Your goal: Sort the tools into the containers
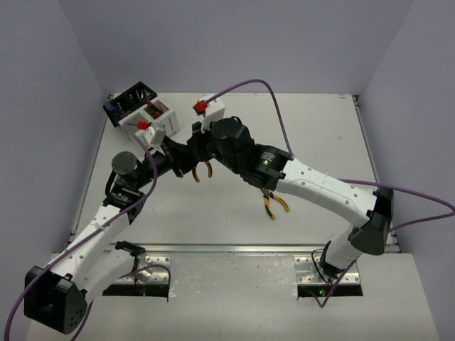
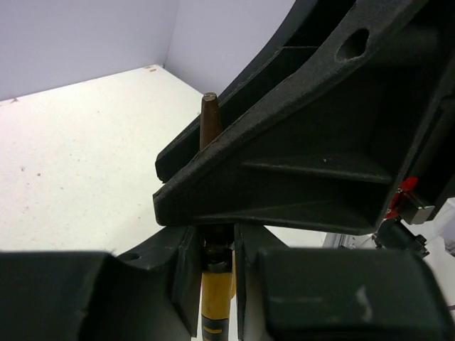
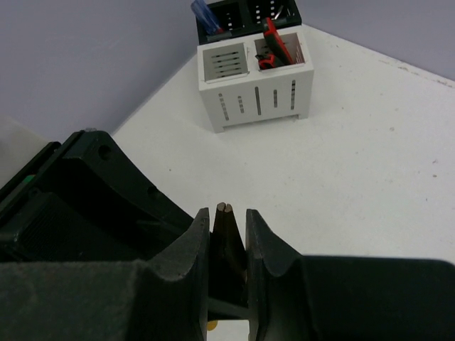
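One pair of yellow-handled pliers [image 1: 207,170] hangs in the air between both arms, right of the containers [image 1: 144,111]. My left gripper [image 1: 182,165] is shut on it near the pivot, the yellow handle [image 2: 215,298] trailing below the fingers. My right gripper [image 1: 195,152] is shut on the dark nose [image 3: 226,217], whose tip pokes out between the fingers. A second pair of pliers [image 1: 274,203] lies on the table, partly under the right arm. The white bin [image 3: 254,89] holds a red-black utility knife [image 3: 273,44]. A blue screwdriver handle [image 3: 205,15] stands in the black bin [image 3: 245,14].
The bins stand in the far left corner near the wall. The right arm's forearm [image 1: 320,186] stretches across the middle of the table. A metal rail [image 1: 234,249] runs along the near edge.
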{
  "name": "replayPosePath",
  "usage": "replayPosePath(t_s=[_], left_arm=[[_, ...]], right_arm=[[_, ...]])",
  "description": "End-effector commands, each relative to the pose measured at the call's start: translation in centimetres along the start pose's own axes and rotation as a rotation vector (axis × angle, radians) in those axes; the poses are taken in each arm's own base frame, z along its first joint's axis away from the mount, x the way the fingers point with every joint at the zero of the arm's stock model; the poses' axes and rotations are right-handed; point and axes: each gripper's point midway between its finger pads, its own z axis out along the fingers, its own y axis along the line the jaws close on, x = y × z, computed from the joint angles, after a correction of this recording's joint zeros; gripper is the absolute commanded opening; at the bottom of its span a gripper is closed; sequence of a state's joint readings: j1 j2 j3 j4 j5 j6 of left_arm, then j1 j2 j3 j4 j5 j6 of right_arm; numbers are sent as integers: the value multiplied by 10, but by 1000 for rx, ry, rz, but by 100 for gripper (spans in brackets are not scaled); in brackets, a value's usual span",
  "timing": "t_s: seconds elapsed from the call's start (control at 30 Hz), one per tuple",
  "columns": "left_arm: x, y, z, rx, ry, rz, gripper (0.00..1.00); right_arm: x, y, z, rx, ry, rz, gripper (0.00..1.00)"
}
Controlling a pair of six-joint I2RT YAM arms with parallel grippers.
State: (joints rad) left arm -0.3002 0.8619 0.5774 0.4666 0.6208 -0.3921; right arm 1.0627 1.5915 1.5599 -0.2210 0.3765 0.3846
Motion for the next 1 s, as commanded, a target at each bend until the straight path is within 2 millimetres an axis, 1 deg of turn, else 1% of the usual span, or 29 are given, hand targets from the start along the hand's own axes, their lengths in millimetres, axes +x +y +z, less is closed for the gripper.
replayPosePath(t_s=[0.0, 0.03, 0.13, 0.2, 0.27, 0.3, 0.33, 0.37, 0.4, 0.43, 0.5, 0.53, 0.57, 0.6, 0.63, 0.7, 0.73, 0.77, 0.8, 0.83, 0.87, 0.9, 0.93, 0.97], left_arm=[[-35, -10, 11, 34, -72, 72, 8], [-35, -9, 12, 37, -68, 75, 0], [-40, -13, 13, 58, -79, 89, 0], [-46, -14, 12, 51, -99, 105, 0], [-53, -10, 13, 20, -116, 124, 0], [-58, -9, 12, 6, -125, 139, 0], [-63, -8, 12, -8, -134, 161, 0], [-70, -6, 12, -30, -140, 198, 0], [-80, -2, 11, -66, -153, 239, 0], [-90, 4, 10, -113, -174, 277, 0], [-103, 20, 10, -208, -203, 308, 0], [-112, 30, 11, -255, -212, 334, 0], [-115, 44, 16, -311, -204, 342, 0], [-111, 56, 19, -345, -186, 337, 0], [-113, 66, 21, -381, -182, 345, 0], [-115, 95, 26, -479, -176, 360, 0], [-125, 114, 22, -558, -212, 367, 0], [-135, 135, 14, -643, -251, 371, 0], [-141, 157, 6, -734, -274, 368, 0], [-149, 185, -6, -839, -295, 365, 0], [-144, 212, -14, -938, -291, 347, 0], [-156, 223, -25, -1002, -325, 341, 0], [-160, 243, -33, -1066, -333, 328, 0], [-158, 269, -40, -1136, -329, 313, 0]], right_arm=[[-29, 21, -16, -106, -99, 52, 0], [-30, 25, -17, -129, -100, 49, 0], [-28, 31, -20, -168, -89, 40, 0], [-19, 35, -21, -197, -72, 35, 0], [-17, 34, -22, -210, -71, 15, 2], [-16, 32, -23, -209, -69, 4, 7], [-15, 30, -23, -209, -62, -5, 19], [-18, 24, -25, -198, -64, 3, 40], [-23, 17, -28, -184, -67, 18, 55], [-26, 9, -32, -170, -68, 34, 63], [-29, -5, -36, -140, -71, 50, 73], [-40, -18, -46, -105, -98, 66, 84], [-49, -39, -56, -41, -123, 80, 95], [-51, -55, -59, 7, -126, 86, 99], [-54, -66, -68, 19, -127, 99, 99], [-62, -100, -93, 68, -151, 122, 99], [-58, -111, -104, 91, -153, 116, 99], [-50, -118, -110, 110, -143, 106, 99], [-38, -121, -112, 119, -124, 97, 99], [-34, -124, -129, 114, -142, 91, 99], [-16, -126, -130, 116, -111, 84, 99], [-17, -126, -136, 113, -121, 79, 99], [-7, -130, -141, 123, -106, 71, 99], [9, -134, -146, 137, -78, 62, 99]])
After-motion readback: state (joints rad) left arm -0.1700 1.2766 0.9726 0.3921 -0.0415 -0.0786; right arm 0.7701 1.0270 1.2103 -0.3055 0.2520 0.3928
